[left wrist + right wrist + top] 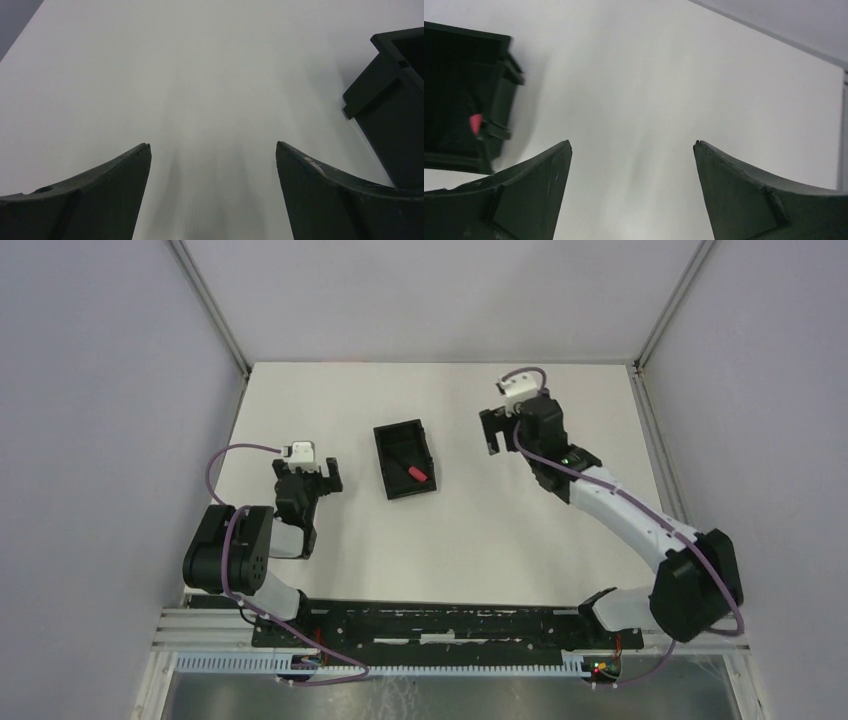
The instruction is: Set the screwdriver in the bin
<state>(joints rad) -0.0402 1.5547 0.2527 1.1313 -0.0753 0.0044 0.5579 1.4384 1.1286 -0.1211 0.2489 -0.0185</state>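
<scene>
- Nearest me, both arm bases sit on a black mounting rail at the near edge of the white desk.
- The left arm is folded back close to its base, with a purple cable looping over it.
- The left fingers are spread wide apart with nothing between them. In the left wrist view I see only bare desk in the gap.
- The left fingers hover low over the desk, left of the bin and apart from it. One corner of the bin shows at the right edge of the left wrist view.
- Further out, near the middle of the desk, the black bin stands on its base, its long side running roughly away from me.
- The screwdriver lies inside the bin, at its near right end. Its red handle is plain to see, but I cannot make out the shaft against the black floor.
- In the right wrist view the bin is at the left edge, and a bit of red handle shows over its wall.
- The right arm reaches diagonally toward the far right part of the desk.
- Farthest out, the right fingers are wide apart and empty, to the right of the bin and touching neither it nor the screwdriver.
</scene>
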